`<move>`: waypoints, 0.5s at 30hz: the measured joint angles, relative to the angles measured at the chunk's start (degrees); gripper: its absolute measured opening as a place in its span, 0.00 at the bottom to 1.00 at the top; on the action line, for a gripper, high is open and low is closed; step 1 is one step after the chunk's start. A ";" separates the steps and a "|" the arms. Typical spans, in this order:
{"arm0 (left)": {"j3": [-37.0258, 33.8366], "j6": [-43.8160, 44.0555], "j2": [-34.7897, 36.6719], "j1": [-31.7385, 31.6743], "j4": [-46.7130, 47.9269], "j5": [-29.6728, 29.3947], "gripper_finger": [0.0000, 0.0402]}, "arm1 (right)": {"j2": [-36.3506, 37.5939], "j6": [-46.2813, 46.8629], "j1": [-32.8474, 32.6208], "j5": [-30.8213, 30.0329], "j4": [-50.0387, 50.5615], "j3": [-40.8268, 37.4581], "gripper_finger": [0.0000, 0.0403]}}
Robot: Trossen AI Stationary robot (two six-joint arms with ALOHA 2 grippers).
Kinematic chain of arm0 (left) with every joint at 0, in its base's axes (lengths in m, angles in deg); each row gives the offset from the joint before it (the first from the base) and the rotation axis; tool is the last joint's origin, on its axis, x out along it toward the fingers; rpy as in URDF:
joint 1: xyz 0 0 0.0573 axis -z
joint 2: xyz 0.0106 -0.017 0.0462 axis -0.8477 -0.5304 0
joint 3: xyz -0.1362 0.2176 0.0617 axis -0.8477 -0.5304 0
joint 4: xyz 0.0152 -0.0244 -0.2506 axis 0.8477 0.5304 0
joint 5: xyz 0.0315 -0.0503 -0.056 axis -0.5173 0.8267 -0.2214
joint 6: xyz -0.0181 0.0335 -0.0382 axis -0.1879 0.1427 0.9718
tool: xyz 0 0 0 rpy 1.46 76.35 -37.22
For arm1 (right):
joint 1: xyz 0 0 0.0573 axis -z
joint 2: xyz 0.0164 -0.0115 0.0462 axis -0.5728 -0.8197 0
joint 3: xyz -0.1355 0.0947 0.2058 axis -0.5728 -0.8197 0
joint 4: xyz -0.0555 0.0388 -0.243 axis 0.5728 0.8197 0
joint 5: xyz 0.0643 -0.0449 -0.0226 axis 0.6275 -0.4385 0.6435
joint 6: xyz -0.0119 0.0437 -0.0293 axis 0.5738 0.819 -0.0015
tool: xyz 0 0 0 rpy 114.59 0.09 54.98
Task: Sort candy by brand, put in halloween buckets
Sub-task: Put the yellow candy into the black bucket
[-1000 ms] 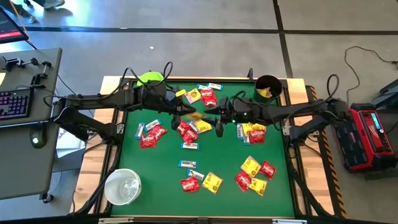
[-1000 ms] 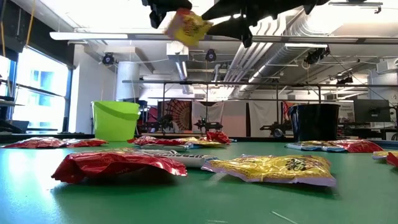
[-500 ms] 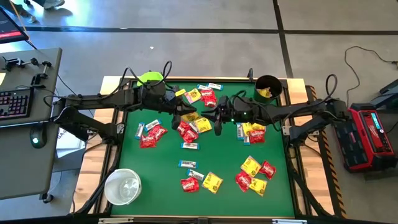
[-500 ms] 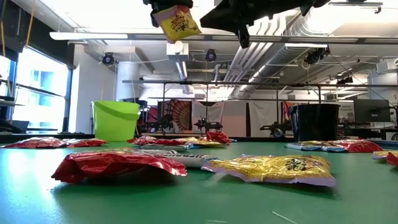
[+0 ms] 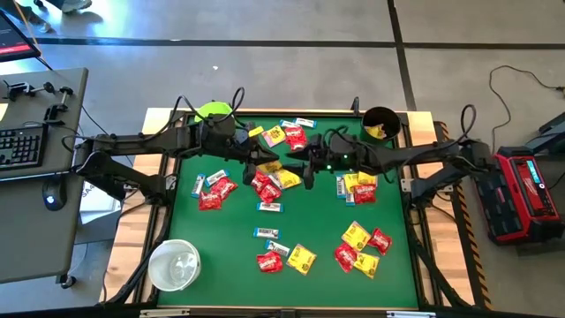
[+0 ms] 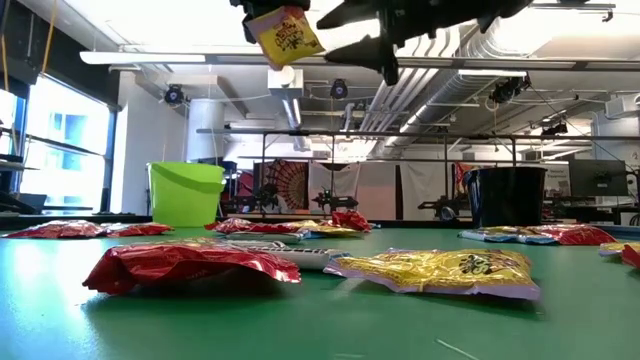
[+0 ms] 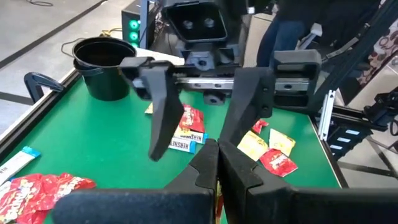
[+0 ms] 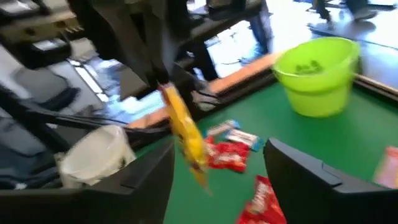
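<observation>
since a moment ago the right gripper (image 5: pixel 302 159) has spread its jaws wide again and sits face to face with the left gripper (image 5: pixel 261 162) above the middle of the green worktop (image 5: pixel 229 238). left jaws are clamped on a yellow packet (image 6: pixel 285 33), hanging high in the air between the two. below, red, yellow and white-and-blue candy (image 5: pixel 281 256) lies scattered. lime green bucket (image 5: pixel 212 112) stands at the far left corner, black bucket (image 5: pixel 380 124) at the far right, white bucket (image 5: pixel 173 264) near left.
</observation>
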State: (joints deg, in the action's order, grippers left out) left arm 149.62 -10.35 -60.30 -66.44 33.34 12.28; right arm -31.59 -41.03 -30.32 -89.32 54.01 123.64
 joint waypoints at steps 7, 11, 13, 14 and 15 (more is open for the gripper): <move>0.00 0.09 0.00 -0.04 -0.08 0.57 0.00 | -5.07 2.07 0.58 7.28 -7.28 0.00 0.58; 0.00 0.42 0.00 -0.04 -0.35 0.57 0.00 | -7.01 3.47 0.61 6.60 -8.87 0.00 0.54; 0.00 0.45 0.00 -0.03 -0.32 0.57 0.00 | -7.46 3.47 0.65 6.40 -8.88 0.00 0.49; 0.00 0.46 0.00 -0.04 -0.34 0.57 0.00 | -7.57 3.31 0.65 6.03 -8.91 0.00 0.46; 0.00 0.46 0.00 -0.04 -0.32 0.57 0.00 | -7.60 3.17 0.65 5.92 -8.90 0.00 0.43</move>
State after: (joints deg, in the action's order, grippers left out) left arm 149.62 -9.89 -60.30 -66.48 33.03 12.85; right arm -39.18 -37.86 -29.67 -83.40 45.11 123.64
